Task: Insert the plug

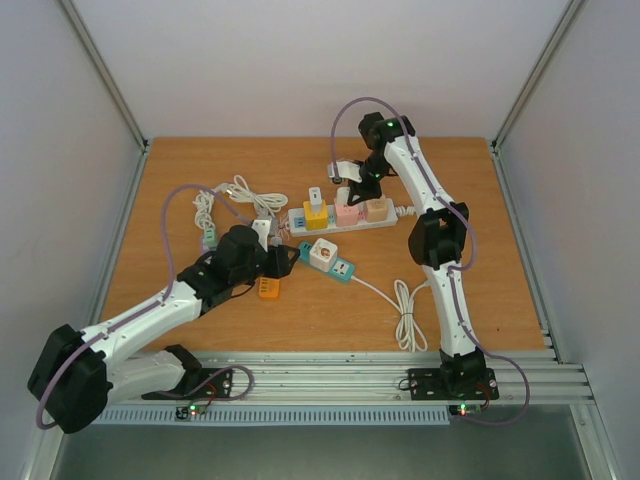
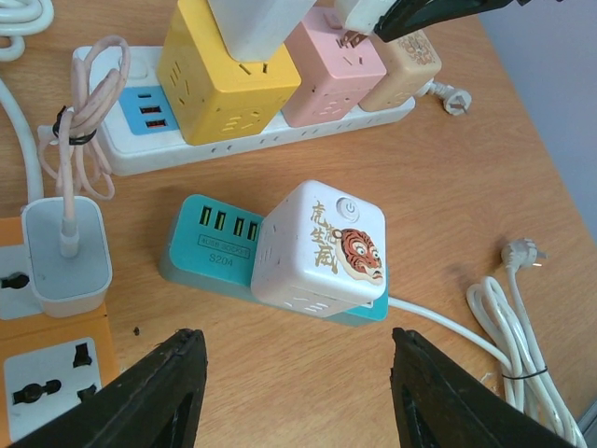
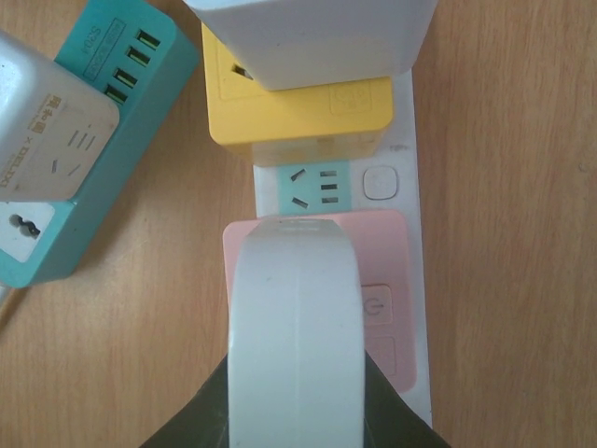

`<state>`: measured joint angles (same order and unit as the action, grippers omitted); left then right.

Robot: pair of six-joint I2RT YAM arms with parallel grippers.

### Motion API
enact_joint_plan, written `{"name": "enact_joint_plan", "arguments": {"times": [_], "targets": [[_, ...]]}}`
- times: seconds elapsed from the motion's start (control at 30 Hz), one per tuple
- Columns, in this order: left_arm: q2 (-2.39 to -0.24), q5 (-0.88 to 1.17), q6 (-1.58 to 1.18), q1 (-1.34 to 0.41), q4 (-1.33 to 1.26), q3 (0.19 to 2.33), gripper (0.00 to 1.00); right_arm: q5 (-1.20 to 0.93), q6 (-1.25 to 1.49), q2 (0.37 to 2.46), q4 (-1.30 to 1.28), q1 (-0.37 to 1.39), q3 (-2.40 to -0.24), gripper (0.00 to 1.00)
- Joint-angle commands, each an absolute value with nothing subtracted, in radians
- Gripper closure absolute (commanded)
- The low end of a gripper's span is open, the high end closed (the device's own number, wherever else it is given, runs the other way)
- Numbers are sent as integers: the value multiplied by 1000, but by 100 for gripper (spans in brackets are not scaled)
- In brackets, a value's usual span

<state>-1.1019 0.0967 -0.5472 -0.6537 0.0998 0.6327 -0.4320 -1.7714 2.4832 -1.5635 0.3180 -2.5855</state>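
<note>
On the left, the left gripper (image 2: 294, 378) hangs partly open and empty just short of the teal strip (image 2: 219, 238) and its white tiger cube (image 2: 317, 247), apparently standing by. Further right, the right gripper (image 1: 352, 180) is clamped on the white plug (image 3: 294, 317), poised directly over the pink cube (image 3: 382, 280) on the white power strip (image 2: 140, 154). I'd say it's lined up for pressing in.

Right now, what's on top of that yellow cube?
A white plug block sits on the yellow cube, covering much of its top face. Its prongs and the socket beneath are hidden.
</note>
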Motion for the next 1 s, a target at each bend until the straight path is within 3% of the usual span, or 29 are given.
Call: {"name": "enact_joint_plan", "arguments": {"times": [0.0, 0.4, 0.97], "targets": [[-1112, 99, -551, -653, 34, 611, 44, -375, -1786, 2494, -1575, 327, -2597, 99], [-1120, 94, -546, -653, 34, 609, 45, -403, -1800, 2532, -1553, 345, -2576, 99], [-1141, 89, -534, -653, 30, 606, 45, -227, -1752, 2564, -1514, 388, -2497, 99]]}}
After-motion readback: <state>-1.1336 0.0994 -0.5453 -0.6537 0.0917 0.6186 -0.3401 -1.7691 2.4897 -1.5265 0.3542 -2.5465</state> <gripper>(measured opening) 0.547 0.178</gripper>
